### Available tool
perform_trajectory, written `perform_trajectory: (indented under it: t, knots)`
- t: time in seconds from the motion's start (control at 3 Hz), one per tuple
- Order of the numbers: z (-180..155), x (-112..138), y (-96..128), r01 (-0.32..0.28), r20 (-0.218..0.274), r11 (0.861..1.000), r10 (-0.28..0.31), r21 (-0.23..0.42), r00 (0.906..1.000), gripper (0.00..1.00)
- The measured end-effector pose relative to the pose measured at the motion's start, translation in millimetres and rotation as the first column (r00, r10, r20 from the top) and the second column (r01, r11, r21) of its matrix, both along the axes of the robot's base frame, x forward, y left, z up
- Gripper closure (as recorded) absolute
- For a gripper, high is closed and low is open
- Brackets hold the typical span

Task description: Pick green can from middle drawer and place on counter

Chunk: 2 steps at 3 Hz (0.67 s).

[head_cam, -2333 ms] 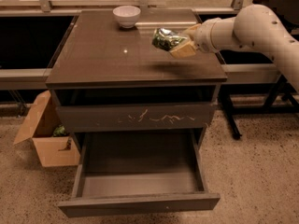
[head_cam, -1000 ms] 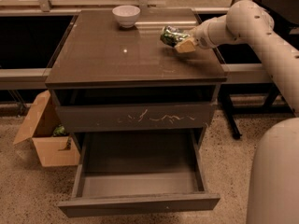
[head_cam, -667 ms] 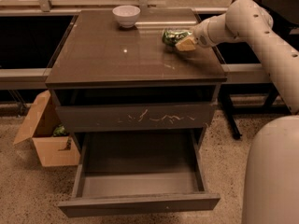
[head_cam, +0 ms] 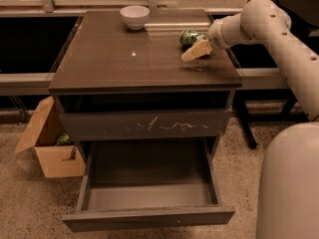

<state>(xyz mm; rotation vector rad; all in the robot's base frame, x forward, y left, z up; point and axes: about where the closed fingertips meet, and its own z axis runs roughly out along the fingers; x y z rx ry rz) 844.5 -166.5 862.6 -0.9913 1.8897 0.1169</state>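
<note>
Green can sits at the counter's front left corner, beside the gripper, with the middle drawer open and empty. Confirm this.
Wrong corner. The camera view shows the green can near the counter's back right corner, not front left. The rest holds: the gripper is beside it, and the middle drawer is open and empty.

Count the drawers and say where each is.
2: the scratched drawer just under the counter, the middle drawer pulled open below it. Another may hide lower. The gripper is over the counter beside the green can.
</note>
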Motion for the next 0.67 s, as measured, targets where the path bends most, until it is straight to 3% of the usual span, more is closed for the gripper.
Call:
perform_trajectory:
  t: [0.33, 0.67]
  knots:
    - [33.5, -9.9, -14.1, 0.034, 0.085, 0.999, -0.034, 0.001, 0.9958, 0.00]
    - [76.7, -28.5, -33.7, 0.078, 0.197, 0.997, -0.079, 0.014, 0.9773, 0.00]
